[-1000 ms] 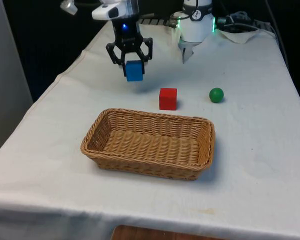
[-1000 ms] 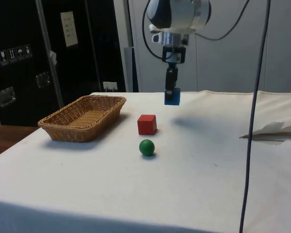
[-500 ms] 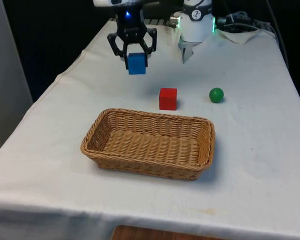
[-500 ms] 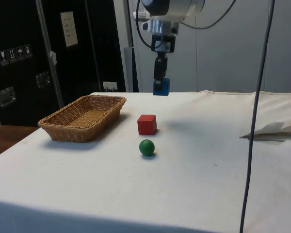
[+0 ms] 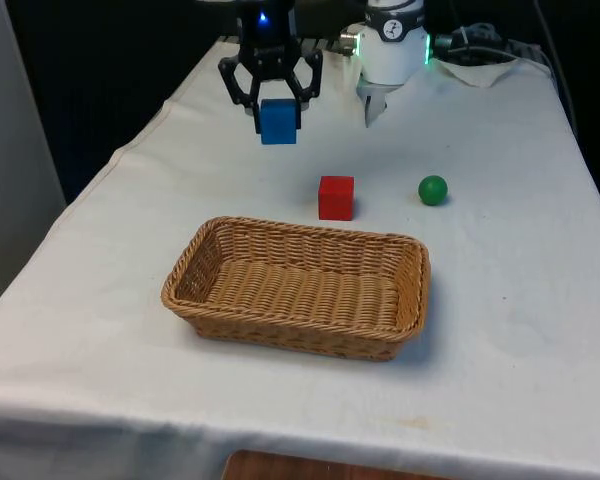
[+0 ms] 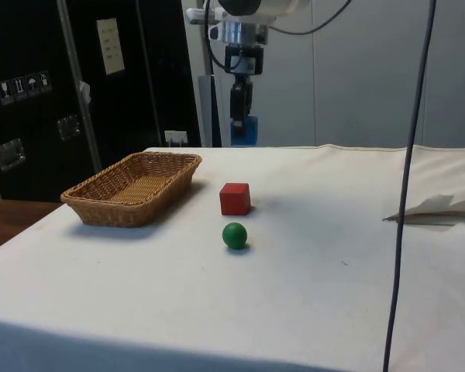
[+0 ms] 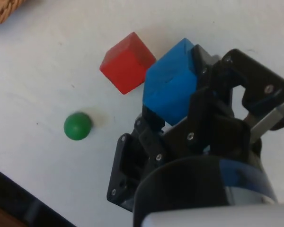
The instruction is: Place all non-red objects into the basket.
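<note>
My gripper (image 5: 278,115) is shut on a blue cube (image 5: 278,121), held well above the cloth behind the basket, towards the front view's left. From the side, the blue cube (image 6: 245,130) hangs in the gripper (image 6: 242,124) high over the table, roughly above the red cube. The wicker basket (image 5: 296,287) (image 6: 132,187) lies with nothing in it. A red cube (image 5: 336,197) (image 6: 235,198) (image 7: 127,62) sits just behind the basket's far rim. A green ball (image 5: 433,190) (image 6: 234,235) (image 7: 77,126) rests beside the red cube. The wrist view has the blue cube (image 7: 173,88) between the fingers.
The robot's white base (image 5: 392,55) stands at the table's far end, with crumpled white cloth (image 5: 480,62) (image 6: 438,208) beside it. A dark cable (image 6: 407,178) hangs down on the side view's right.
The gripper has risen with the blue cube and drifted slightly towards the front view's right; in the side view it has moved towards the basket. The red cube, green ball and basket are unmoved.
</note>
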Controlling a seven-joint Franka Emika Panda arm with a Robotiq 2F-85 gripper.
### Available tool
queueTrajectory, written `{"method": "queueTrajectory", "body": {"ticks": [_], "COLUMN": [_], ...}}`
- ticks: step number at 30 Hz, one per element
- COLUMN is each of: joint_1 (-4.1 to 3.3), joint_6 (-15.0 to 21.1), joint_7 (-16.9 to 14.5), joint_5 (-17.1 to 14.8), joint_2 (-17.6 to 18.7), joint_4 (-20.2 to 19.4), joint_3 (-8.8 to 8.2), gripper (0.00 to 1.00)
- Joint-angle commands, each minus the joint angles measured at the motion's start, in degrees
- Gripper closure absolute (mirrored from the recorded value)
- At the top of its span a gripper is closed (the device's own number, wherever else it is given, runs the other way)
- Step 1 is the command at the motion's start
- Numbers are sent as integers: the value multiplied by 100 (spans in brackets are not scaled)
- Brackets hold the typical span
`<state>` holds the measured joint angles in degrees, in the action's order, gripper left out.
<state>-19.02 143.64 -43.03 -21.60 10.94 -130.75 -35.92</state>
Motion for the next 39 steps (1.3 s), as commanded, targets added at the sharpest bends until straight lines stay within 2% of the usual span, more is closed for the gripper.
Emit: {"method": "queueTrajectory", "body": {"ticks": [1,5,6,7,15,16,17,18,23,24,25,31,33,34,39], "joint_1": [-34,-40,-6,-40,-40,-6,-40,-40,-34,-6,-29,-23,-6,-17,-17], "joint_6": [-115,-286,-241,-321,-688,-602,-688,-751,-911,-888,-974,-1215,-1134,-1278,-1387], "joint_7": [160,338,229,378,773,653,773,837,940,882,968,1077,1020,1106,1203], "joint_5": [149,304,201,338,659,556,659,705,722,647,710,670,647,659,642], "joint_2": [74,115,52,126,269,201,269,304,430,430,487,705,653,773,957], "joint_4": [97,252,201,286,659,579,659,739,980,1003,1077,1467,1392,1576,1851], "joint_3": [-23,23,46,34,155,172,155,183,258,298,286,390,384,413,487], "gripper": [96,96,96,96,96,96,96,96,96,96,96,96,96,96,96]}}
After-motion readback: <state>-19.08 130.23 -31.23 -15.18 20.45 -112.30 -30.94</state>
